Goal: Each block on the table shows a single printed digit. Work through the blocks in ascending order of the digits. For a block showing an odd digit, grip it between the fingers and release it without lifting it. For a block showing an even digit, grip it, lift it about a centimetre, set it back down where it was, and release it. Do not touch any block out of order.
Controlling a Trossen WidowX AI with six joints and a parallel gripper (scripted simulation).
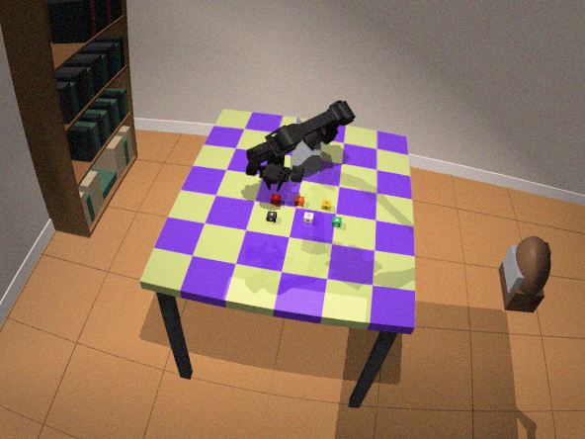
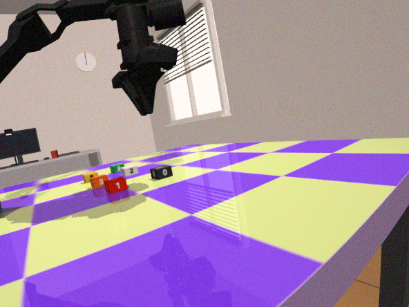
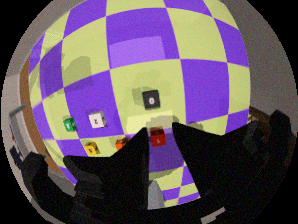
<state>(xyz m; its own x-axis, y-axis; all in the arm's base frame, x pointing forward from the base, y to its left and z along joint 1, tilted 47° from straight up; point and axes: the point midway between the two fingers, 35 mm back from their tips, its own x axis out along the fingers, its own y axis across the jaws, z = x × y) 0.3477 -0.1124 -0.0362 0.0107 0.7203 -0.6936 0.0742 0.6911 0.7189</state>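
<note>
My gripper [image 1: 275, 188] [image 2: 146, 114] [image 3: 159, 129] is partly open and empty, well above the table, near the red block. The black block [image 1: 272, 217] [image 2: 161, 172] [image 3: 151, 100] shows 0. The red block [image 1: 276, 200] [image 2: 116, 185] [image 3: 158, 137] shows 1 and appears between the fingertips in the wrist view, far below them. The white block [image 1: 308, 218] [image 2: 129, 171] [image 3: 97, 120] shows 2. The orange block [image 1: 299, 201] [image 2: 99, 182] [image 3: 121, 144] shows 3, partly hidden by a finger in the wrist view. The digits on the yellow block [image 1: 326, 205] [image 2: 90, 177] and green block [image 1: 337, 221] [image 2: 117, 169] are unclear.
The blocks stand in two loose rows on the checkered table [image 1: 212, 243] [image 2: 311, 207]. Red, orange and yellow form the row nearer the arm's base; black, white and green form the other. Red and orange stand close together. A bookcase [image 1: 30, 99] stands beyond the table's left side.
</note>
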